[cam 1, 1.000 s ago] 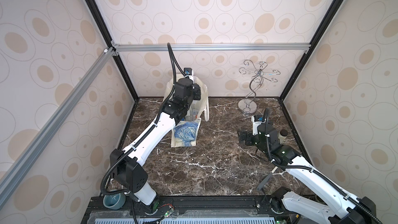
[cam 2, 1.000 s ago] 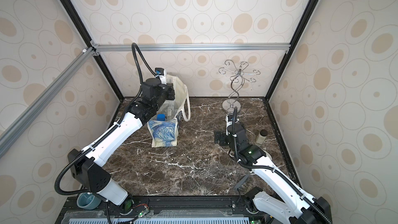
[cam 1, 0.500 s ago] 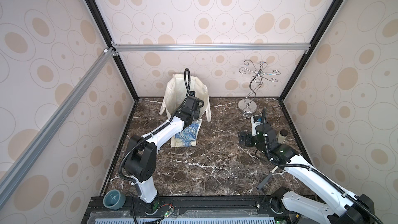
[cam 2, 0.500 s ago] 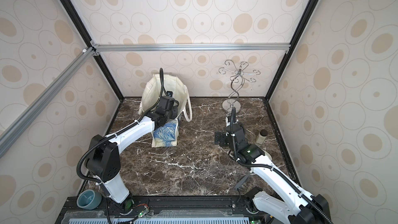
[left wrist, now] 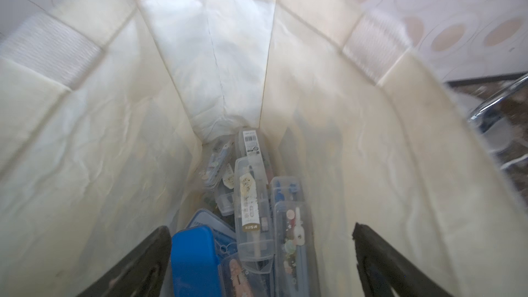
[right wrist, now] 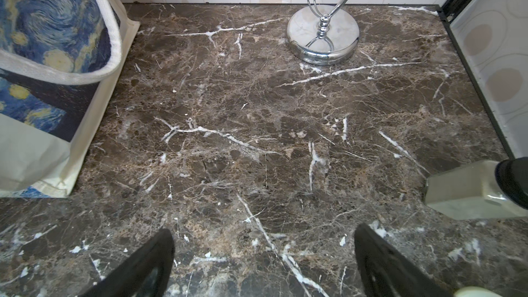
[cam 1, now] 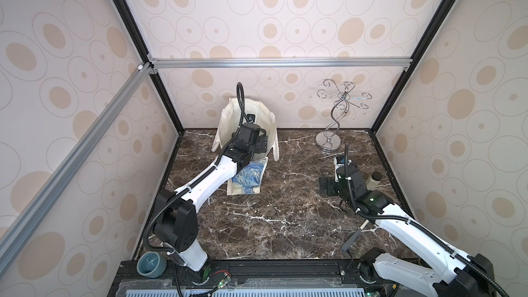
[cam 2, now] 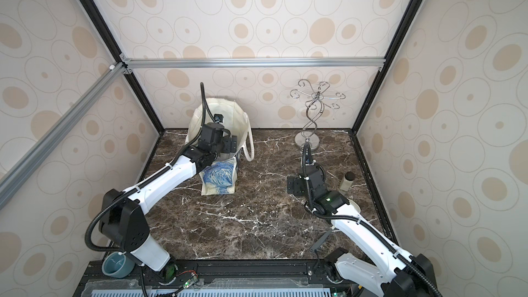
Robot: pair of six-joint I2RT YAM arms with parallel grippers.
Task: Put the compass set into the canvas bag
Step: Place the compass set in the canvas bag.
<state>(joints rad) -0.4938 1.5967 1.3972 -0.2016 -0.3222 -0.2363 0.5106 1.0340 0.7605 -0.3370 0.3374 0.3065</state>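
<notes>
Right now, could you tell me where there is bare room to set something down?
Bare: the marble table's middle between the canvas bag and the right hand, and the back strip between bag and chrome stand. Crowded: the right edge by the small bottle; inside the bag, cases.

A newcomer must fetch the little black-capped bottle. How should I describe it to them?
Take the dark marble tabletop and follow it to the right wall. Near the back rises a tall chrome wire stand; nearer the front from it, by the wall, is the bottle. It is squat, pale and cloudy with a black cap, unlike the shiny, spindly stand.
</notes>
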